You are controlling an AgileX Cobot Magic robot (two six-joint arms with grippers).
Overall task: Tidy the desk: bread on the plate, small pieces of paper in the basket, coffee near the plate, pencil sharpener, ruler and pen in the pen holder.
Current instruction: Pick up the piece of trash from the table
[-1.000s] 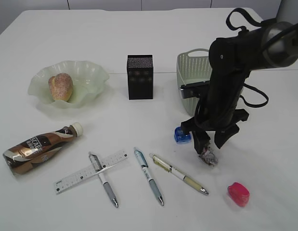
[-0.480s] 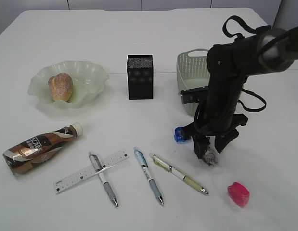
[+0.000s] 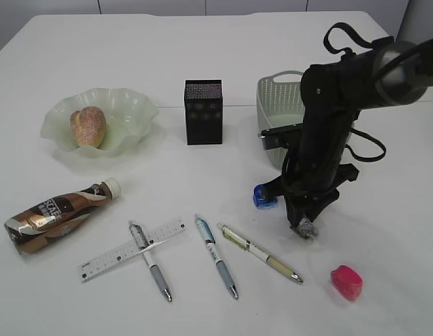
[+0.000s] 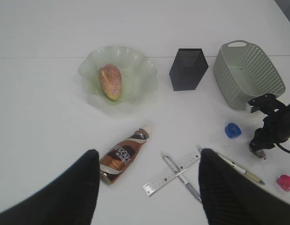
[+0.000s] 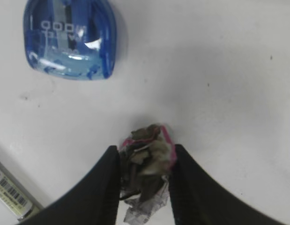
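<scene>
The right gripper (image 5: pixel 144 176) is pressing down on the desk (image 3: pixel 384 238), its fingers (image 5: pixel 107 183) pinching a crumpled paper scrap (image 5: pixel 147 157) from both sides. The blue pencil sharpener (image 3: pixel 264 197) is sitting just beside it, the yellow pen (image 3: pixel 259 253) close on the near side. Open white tabletop is stretching away to the right, with only the pink pencil sharpener (image 3: pixel 346 282) near the front edge. The basket (image 3: pixel 280 105) is standing right behind the arm, and its inside is looking empty in the left wrist view. The bread (image 3: pixel 89 126) is lying in the plate (image 3: pixel 129 112). The pen holder (image 3: pixel 203 112) is standing between plate and basket; what it holds, I cannot tell. The coffee (image 3: pixel 59 213) is lying on its side, the ruler (image 3: pixel 132 249) crossing a grey pen (image 3: pixel 150 261). The left gripper (image 4: pixel 147 187) is hovering high, jaws wide apart, holding nothing.
</scene>
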